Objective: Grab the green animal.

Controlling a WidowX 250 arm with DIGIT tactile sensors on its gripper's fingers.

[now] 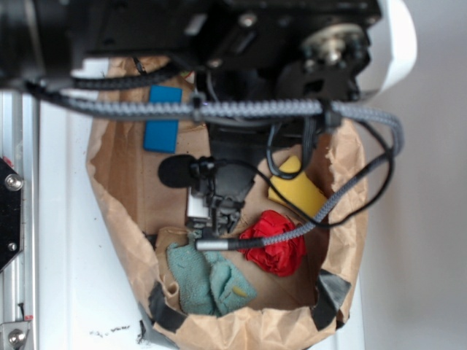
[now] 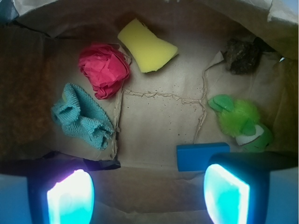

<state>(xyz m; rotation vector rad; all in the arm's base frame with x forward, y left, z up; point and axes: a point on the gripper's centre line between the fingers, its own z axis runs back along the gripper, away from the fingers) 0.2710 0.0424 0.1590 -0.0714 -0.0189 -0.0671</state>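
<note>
The claw (image 2: pixel 149 193) is hanging wide open and empty over the paper bag's (image 2: pixel 154 121) middle, so it's probably lining up for the green animal (image 2: pixel 240 122) lying off to one side.

arm: seen from above in the exterior view, reaching downward, cable-wrapped | gripper (image 2: pixel 148 198): pointed down | jaws: held wide apart | fingers (image 2: pixel 71 198): both pads seen at the wrist view's lower edge, nothing between them
</note>
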